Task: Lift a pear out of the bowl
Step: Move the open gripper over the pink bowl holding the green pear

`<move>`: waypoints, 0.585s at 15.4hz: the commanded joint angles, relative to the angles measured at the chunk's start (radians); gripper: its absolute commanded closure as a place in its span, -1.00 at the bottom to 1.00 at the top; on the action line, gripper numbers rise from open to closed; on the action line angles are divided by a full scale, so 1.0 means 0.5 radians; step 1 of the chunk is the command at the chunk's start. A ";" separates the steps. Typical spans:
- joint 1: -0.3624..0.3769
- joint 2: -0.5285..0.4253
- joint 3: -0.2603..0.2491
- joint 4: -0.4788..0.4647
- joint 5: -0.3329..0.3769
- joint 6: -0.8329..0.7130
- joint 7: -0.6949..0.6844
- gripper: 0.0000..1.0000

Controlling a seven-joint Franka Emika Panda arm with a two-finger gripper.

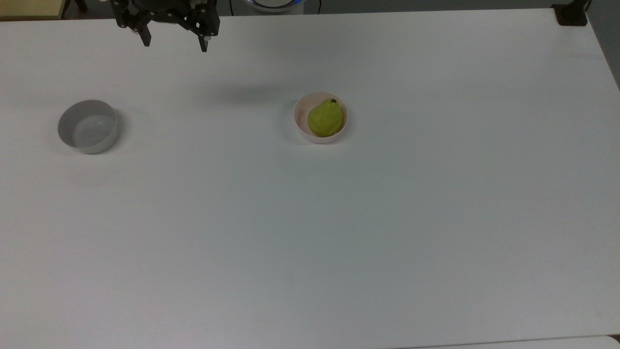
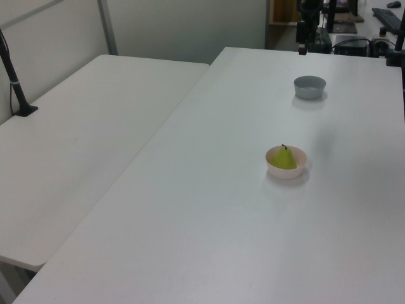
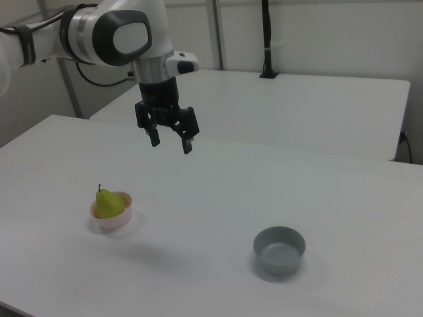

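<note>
While nothing is grasped yet:
Pear (image 1: 325, 119): upright in the pink bowl (image 1: 302, 129), mid-table, stem up for a top grasp.
Grey bowl (image 1: 87, 126): well apart, the top view's left.
Gripper (image 1: 175, 47): far edge, raised, fingers spread, holding nothing.

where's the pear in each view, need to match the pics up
Top view: the pear lies in the pink bowl, just above the picture's centre.
Left view: the pear stands in the pink bowl, right of centre.
Right view: the pear sits in the pink bowl, at lower left.
Shared landmark: the grey bowl, apart from the pear on the same white table.
</note>
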 commanded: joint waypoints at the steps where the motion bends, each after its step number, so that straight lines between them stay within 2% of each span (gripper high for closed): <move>1: 0.006 -0.065 -0.031 -0.018 0.021 -0.032 -0.128 -1.00; 9: 0.018 -0.062 -0.031 -0.018 0.022 -0.035 -0.136 -1.00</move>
